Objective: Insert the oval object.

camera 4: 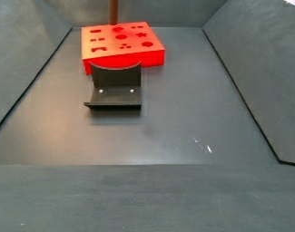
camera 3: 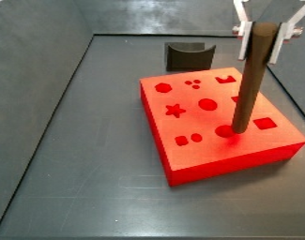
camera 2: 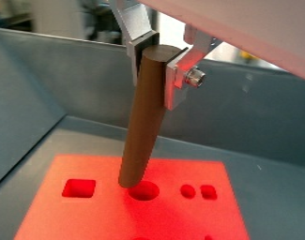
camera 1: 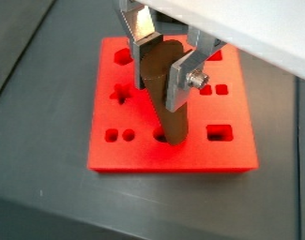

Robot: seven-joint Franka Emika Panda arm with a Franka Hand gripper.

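My gripper [camera 1: 165, 70] is shut on the upper end of the oval object [camera 1: 167, 103], a long brown rod, and holds it nearly upright with a slight tilt over the red block [camera 1: 129, 155]. The rod's lower tip meets the block's top at a hole in the row nearest one edge. In a wrist view the rod [camera 2: 144, 122] ends at the rim of a round-looking hole [camera 2: 145, 193]. In a side view the gripper [camera 3: 265, 33] holds the rod [camera 3: 252, 84] over the block [camera 3: 199, 155]. How deep the tip sits cannot be told.
The red block [camera 4: 119, 47] has several shaped holes, among them a star, a hexagon and squares. The dark fixture [camera 3: 189, 54] stands on the floor close beside the block, also in a side view [camera 4: 113, 88]. Grey bin walls [camera 3: 67, 84] surround the floor.
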